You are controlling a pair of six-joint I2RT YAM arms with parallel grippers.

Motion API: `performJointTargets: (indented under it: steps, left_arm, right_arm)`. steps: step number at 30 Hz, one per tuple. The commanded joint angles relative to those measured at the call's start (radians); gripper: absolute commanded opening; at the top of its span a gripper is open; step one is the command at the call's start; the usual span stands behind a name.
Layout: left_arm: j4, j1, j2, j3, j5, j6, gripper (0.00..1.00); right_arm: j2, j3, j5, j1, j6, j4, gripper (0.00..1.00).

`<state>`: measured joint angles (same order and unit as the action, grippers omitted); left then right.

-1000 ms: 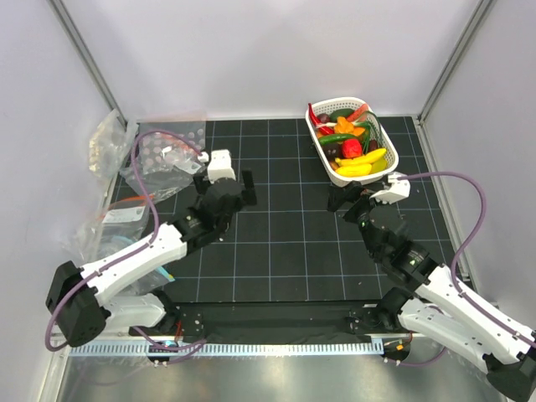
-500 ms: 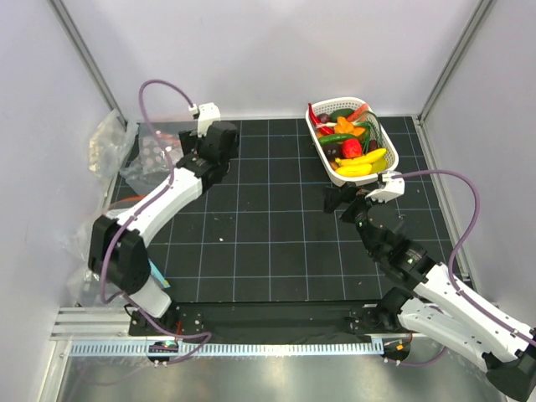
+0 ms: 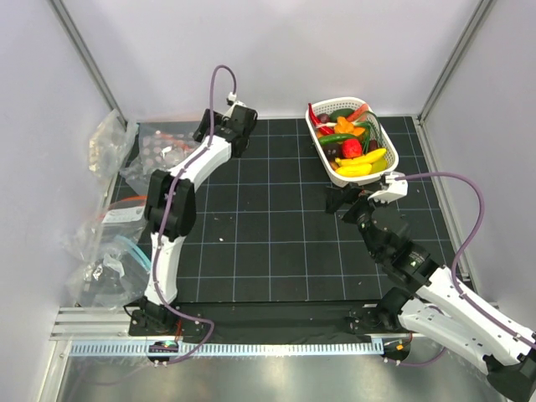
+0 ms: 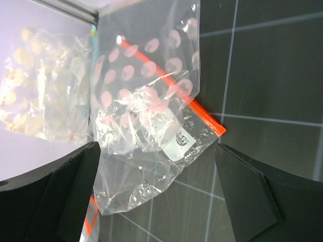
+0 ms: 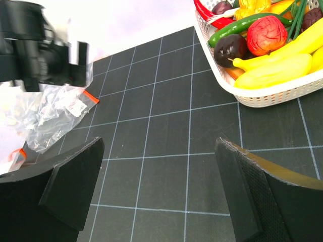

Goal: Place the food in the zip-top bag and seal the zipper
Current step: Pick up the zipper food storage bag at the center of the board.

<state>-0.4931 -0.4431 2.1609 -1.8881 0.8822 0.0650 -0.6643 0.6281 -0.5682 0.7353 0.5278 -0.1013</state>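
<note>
Clear dotted zip-top bag point(image 4: 146, 101) lies beneath the left gripper point(image 4: 156, 191), jaws spread and empty: likely the bag-fetching step. Next, lower and pinch an edge. Right gripper point(image 5: 159, 191) hovers, likewise spread.

From where I stand, almost nothing here can be read. One piece of print is a small white label point(image 4: 180, 141) stuck on a crumpled clear bag point(image 4: 132, 199) near its orange-red zipper strip point(image 4: 204, 116). It shows best in the left wrist view. The label carries a dark round mark with a line or two of tiny print beside it, all turned at a slant and too small to make out. The right wrist view shows the same label point(image 5: 76, 107) only as a white patch on the bag point(image 5: 53, 118), with faint grey lines that cannot be read.
</note>
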Motion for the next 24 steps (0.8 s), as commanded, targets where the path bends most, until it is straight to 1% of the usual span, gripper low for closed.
performJointTargets:
  steps: [1, 2, 4, 5, 7, 8, 9, 11, 12, 13, 14, 15, 16, 17, 18, 19, 21, 22, 23, 24]
  left_arm:
    - [-0.13, 0.055, 0.08, -0.11, -0.003, 0.079, 1.0]
    - [-0.137, 0.064, 0.123, -0.135, 0.0, 0.082, 1.0]
    - [-0.171, 0.087, 0.161, -0.166, 0.017, 0.07, 1.0]
    - [-0.188, 0.095, 0.178, -0.207, 0.023, 0.059, 1.0]
    - [-0.261, 0.118, 0.241, -0.259, 0.026, 0.018, 1.0]
    - [-0.294, 0.124, 0.264, -0.322, 0.026, -0.002, 1.0]
    - [-0.356, 0.133, 0.313, -0.353, 0.021, -0.014, 1.0]
    - [-0.404, 0.148, 0.355, -0.422, 0.041, -0.051, 0.98]
    - [-0.436, 0.155, 0.369, -0.437, 0.049, -0.059, 0.9]
    - [-0.447, 0.155, 0.384, -0.448, 0.061, -0.085, 0.78]
    - [-0.464, 0.156, 0.384, -0.472, 0.084, -0.097, 0.61]
    - [-0.467, 0.158, 0.379, -0.477, 0.077, -0.111, 0.32]
    - [-0.457, 0.162, 0.352, -0.461, 0.034, -0.129, 0.06]
    - [-0.446, 0.162, 0.337, -0.445, 0.015, -0.137, 0.06]
    - [-0.44, 0.164, 0.318, -0.431, 0.0, -0.142, 0.0]
    - [-0.432, 0.165, 0.288, -0.408, -0.002, -0.165, 0.0]
    - [-0.42, 0.156, 0.231, -0.384, -0.047, -0.186, 0.0]
    - [-0.404, 0.149, 0.197, -0.341, -0.072, -0.191, 0.0]
    - [-0.357, 0.136, 0.104, -0.316, -0.095, -0.186, 0.0]
    - [-0.331, 0.1, 0.061, -0.289, -0.118, -0.179, 0.0]
  right_arm:
    - [0.017, 0.004, -0.002, -0.002, -0.008, 0.043, 1.0]
    - [0.019, 0.002, -0.002, -0.002, -0.008, 0.045, 1.0]
    - [0.02, 0.001, 0.004, -0.002, -0.008, 0.049, 1.0]
    - [0.019, 0.001, 0.005, -0.002, -0.008, 0.048, 1.0]
    - [0.017, 0.001, 0.005, -0.002, -0.006, 0.048, 1.0]
    - [0.019, 0.002, 0.007, -0.002, -0.005, 0.048, 1.0]
    - [0.02, 0.001, 0.007, -0.002, -0.006, 0.048, 1.0]
    - [0.022, 0.001, 0.007, -0.002, -0.006, 0.048, 1.0]
    - [0.023, 0.001, 0.008, -0.002, -0.005, 0.048, 1.0]
    - [0.025, 0.001, 0.01, -0.002, -0.008, 0.049, 1.0]
    - [0.026, -0.004, 0.016, -0.002, -0.011, 0.052, 1.0]
    - [0.028, -0.005, 0.016, -0.002, -0.009, 0.057, 1.0]
    - [0.031, -0.007, 0.016, -0.002, -0.009, 0.061, 0.99]
    - [0.031, -0.008, 0.016, -0.002, -0.011, 0.061, 1.0]
    - [0.032, -0.008, 0.011, -0.002, -0.012, 0.058, 1.0]
    - [0.034, -0.008, 0.01, -0.002, -0.014, 0.058, 1.0]
    - [0.034, -0.008, 0.011, -0.002, -0.018, 0.063, 1.0]
    - [0.035, -0.01, 0.016, -0.004, -0.02, 0.064, 1.0]
    - [0.035, -0.008, 0.017, -0.004, -0.019, 0.068, 1.0]
    - [0.037, -0.01, 0.022, -0.001, -0.022, 0.068, 1.0]
